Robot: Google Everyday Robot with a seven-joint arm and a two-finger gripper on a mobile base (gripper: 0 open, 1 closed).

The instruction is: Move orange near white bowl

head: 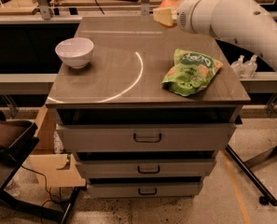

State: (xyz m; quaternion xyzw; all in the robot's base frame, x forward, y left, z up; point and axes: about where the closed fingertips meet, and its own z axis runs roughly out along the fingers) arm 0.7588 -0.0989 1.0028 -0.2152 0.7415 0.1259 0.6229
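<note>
The white arm [240, 20] reaches in from the right, its thick forearm sloping up toward the left. At its end the claw [162, 15] points left, raised above the far edge of the bench [110, 59], its pale fingers clasping the orange [169, 4].

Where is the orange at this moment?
In the camera view the orange is held in the gripper above the far edge of the cabinet top, behind the green snack bag and far right of the white bowl.
</note>
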